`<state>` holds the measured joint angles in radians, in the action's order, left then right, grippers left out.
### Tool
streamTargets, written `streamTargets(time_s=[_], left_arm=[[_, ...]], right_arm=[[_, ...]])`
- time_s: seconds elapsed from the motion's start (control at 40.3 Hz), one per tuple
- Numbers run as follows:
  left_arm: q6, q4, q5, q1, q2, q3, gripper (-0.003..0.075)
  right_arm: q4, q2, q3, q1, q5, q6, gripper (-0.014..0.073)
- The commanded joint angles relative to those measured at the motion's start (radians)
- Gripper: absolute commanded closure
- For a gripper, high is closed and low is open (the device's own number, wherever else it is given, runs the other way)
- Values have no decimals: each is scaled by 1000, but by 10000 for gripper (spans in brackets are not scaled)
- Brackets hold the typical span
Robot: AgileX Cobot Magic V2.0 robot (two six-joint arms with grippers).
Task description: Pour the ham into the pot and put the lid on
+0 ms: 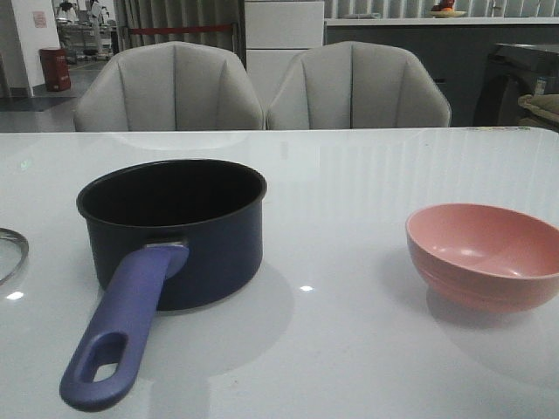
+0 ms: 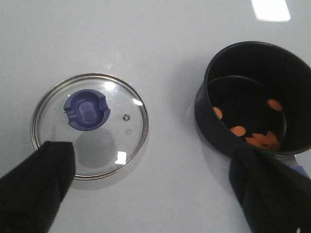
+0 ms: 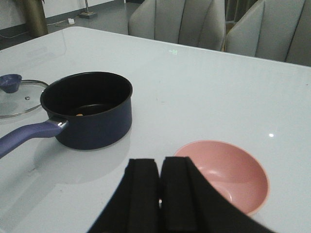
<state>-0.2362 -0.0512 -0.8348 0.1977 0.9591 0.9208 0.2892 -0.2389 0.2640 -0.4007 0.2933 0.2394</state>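
Note:
The dark navy pot [image 1: 175, 229] stands left of centre, its purple-blue handle [image 1: 122, 336] pointing toward the front edge. In the left wrist view several orange ham pieces [image 2: 256, 139] lie on the black bottom of the pot [image 2: 252, 97]. The glass lid [image 2: 89, 125] lies flat on the table left of the pot, knob [image 2: 87, 110] up; only its rim [image 1: 10, 253] shows in the front view. My left gripper [image 2: 153, 194] is open and empty, high above the lid and pot. My right gripper [image 3: 160, 177] is mostly shut and empty, above the table near the empty pink bowl [image 3: 227, 174].
The pink bowl [image 1: 486, 255] sits at the right of the white table [image 1: 349, 192]. Two grey chairs [image 1: 262, 87] stand behind the far edge. Neither arm shows in the front view.

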Motion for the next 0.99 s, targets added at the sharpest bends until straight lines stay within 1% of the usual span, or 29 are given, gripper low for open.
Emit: streamTargets(time_s=[0.0, 0.074, 0.149, 0.298, 0.521, 0.645, 0.745, 0.968], left_arm=[[-29, -23, 3, 7, 96, 87, 38], [-48, -33, -45, -15, 176, 132, 38], [-52, -22, -54, -54, 256, 166, 38], [-45, 73, -63, -145, 378, 218, 38], [-42, 77, -151, -238, 528, 320, 38], [10, 81, -237, -243, 619, 390, 38], [15, 81, -291, -241, 694, 447, 38], [17, 120, -331, -243, 811, 509, 38]], right_arm=[[5, -8, 27, 1, -70, 8, 453], [5, -8, 27, 1, -70, 8, 453], [5, -8, 27, 1, -70, 8, 453], [5, -8, 27, 1, -70, 8, 453], [5, -8, 27, 1, -70, 8, 453], [5, -8, 27, 1, -70, 8, 453], [5, -8, 27, 1, -70, 8, 453], [5, -8, 27, 1, -70, 8, 453]])
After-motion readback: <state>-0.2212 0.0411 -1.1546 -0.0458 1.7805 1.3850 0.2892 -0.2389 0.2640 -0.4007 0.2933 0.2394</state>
